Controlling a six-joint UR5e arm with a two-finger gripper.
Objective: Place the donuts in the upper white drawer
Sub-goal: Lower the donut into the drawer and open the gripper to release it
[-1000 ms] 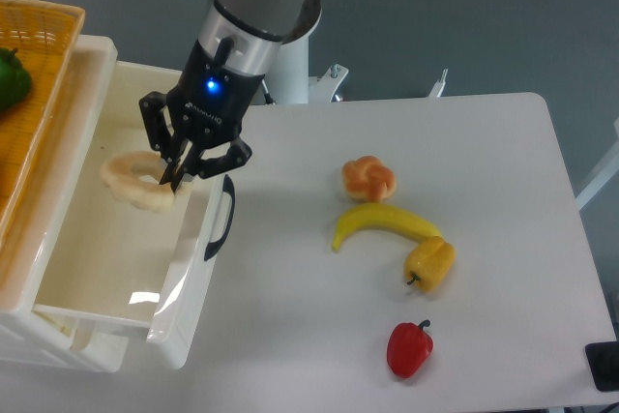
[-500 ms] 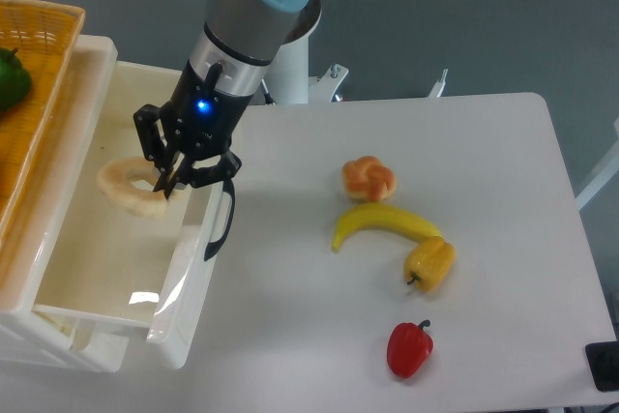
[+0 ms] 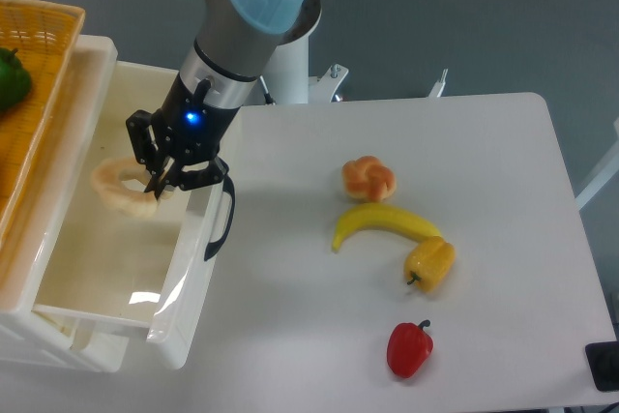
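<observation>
Gripper pinching ring donut over upper white drawer, seemingly unreleased | flower donut left, right of drawer, beside banana

Stuff lying around: yellow banana on white table, curved, roughly mid-table. Yellow bell pepper just beside banana's right end, looks like touching. Red bell pepper further toward front edge, apart from the rest. Woven orange-yellow basket at far left, green thing inside it, cut off by frame edge.
</observation>
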